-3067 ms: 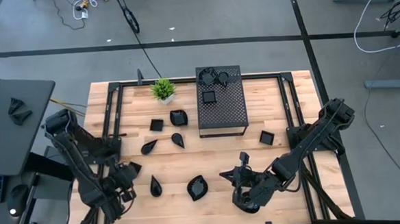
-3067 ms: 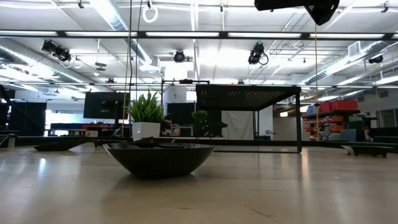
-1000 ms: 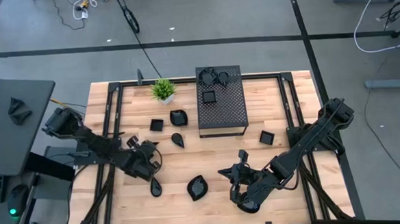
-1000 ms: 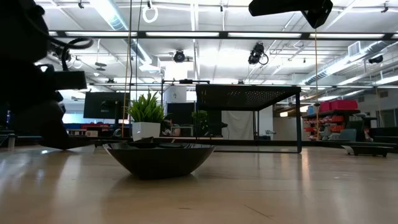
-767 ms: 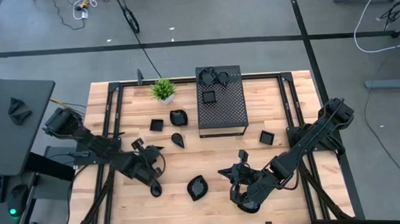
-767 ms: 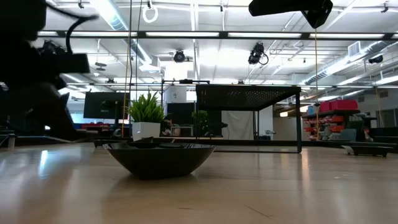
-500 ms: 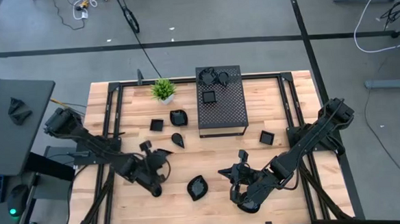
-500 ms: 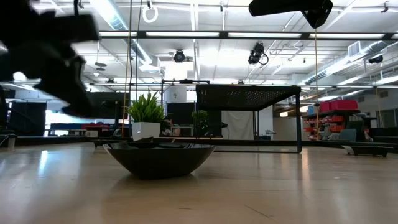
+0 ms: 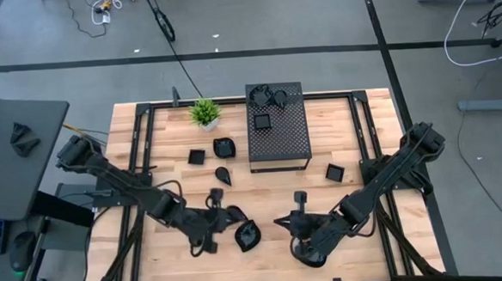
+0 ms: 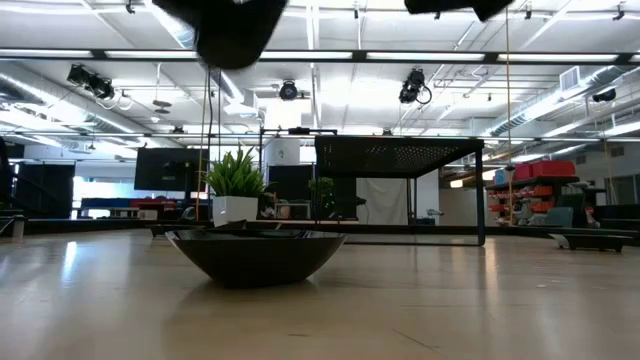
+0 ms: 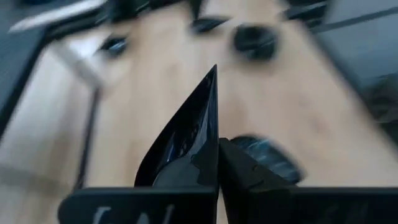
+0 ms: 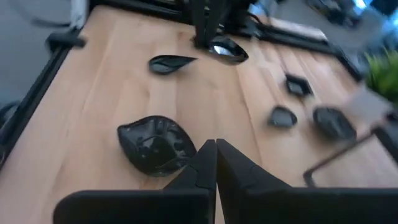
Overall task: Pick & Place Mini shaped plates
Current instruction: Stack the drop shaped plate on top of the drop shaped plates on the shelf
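My left gripper [image 9: 223, 216] hangs over the table's near middle, shut on a black teardrop plate [image 11: 183, 140], also seen from above [image 9: 236, 213]. A leaf-shaped plate [image 9: 248, 235] lies on the table just beside it and stands large in the low view [image 10: 255, 255]. Another teardrop plate [image 12: 171, 62] rests on the wood under the left arm. My right gripper [image 12: 216, 155] is shut and holds nothing, a little to the right of the leaf plate [image 12: 155, 144]. More small plates [image 9: 223, 147] lie near the black box [image 9: 278, 135]. My left gripper pinches the teardrop plate's wide end [image 11: 208, 163] between its two fingers. The plate runs on ahead of the fingers, its pointed tip [image 11: 212, 70] farthest from them. It stands on edge, its glossy hollow turned sideways, and is lifted clear of the table.
The black perforated box carries a few plates on its top [image 9: 270, 96]. A potted plant [image 9: 204, 111] stands at the far left of the box. A square plate [image 9: 333, 171] lies right of centre. Black frame rails [image 9: 139, 146] run along the table's sides.
My left gripper has risen from the table's left middle and swung toward the right and near edge, rolling as it went. The teardrop plate has come up with it, lifted clear and turned on edge. My right wrist has rolled a little in place.
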`<state>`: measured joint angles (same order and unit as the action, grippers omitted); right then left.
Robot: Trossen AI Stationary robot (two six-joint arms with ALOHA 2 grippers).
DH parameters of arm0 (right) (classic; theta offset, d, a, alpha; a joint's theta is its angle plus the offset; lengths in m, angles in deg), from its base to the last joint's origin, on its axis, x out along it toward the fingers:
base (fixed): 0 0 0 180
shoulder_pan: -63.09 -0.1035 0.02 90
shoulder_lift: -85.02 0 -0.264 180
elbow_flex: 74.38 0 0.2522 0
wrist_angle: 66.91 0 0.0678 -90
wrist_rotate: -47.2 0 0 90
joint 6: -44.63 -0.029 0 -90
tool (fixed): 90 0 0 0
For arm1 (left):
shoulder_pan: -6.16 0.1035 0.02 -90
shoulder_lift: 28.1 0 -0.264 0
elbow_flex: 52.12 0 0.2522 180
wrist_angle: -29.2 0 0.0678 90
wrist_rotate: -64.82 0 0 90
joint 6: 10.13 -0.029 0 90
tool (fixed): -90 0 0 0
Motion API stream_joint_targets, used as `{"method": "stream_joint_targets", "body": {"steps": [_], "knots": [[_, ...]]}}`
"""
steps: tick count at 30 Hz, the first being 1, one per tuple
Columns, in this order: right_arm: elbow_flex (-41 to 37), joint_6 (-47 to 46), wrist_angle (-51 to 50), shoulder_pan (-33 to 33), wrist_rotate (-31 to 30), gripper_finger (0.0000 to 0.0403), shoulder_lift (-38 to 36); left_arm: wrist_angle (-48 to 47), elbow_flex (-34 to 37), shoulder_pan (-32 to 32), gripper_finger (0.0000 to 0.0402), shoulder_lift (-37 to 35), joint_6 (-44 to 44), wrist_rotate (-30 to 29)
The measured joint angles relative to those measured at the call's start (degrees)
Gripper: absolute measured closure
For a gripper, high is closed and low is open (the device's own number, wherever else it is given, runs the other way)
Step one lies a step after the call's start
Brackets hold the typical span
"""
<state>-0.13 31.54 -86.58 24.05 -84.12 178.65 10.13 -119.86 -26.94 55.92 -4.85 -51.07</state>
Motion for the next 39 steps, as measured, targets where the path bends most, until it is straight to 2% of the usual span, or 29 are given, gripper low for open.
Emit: {"method": "stream_joint_targets", "body": {"steps": [4,7,11,17,23,29,39], "knots": [[0.01,11.74,1.90,0.70,5.53,0.0394,-0.75,2.38,-3.07,0.84,0.0392,0.01,-6.56,10.89],[0.17,18.64,4.49,2.07,11.14,0.0383,-0.92,2.03,-4.16,1.23,0.0395,0.01,-10.94,15.67],[1.35,24.97,6.07,3.62,16.74,0.0349,-0.94,2.11,-4.30,1.84,0.0397,0.38,-22.19,21.81],[3.30,33.88,7.51,4.89,19.09,0.0294,-0.74,1.93,-4.20,2.28,0.0391,1.66,-36.07,22.76],[4.58,41.75,11.46,6.60,24.02,0.0260,0.97,2.28,-4.24,4.26,0.0395,3.09,-38.17,23.76],[7.01,47.91,11.18,7.88,26.67,0.0254,5.02,2.63,-4.24,5.66,0.0390,3.09,-37.97,24.68],[8.17,53.49,10.97,9.01,26.28,0.0268,7.33,2.89,-4.24,5.95,0.0390,3.09,-39.41,24.72]]}}
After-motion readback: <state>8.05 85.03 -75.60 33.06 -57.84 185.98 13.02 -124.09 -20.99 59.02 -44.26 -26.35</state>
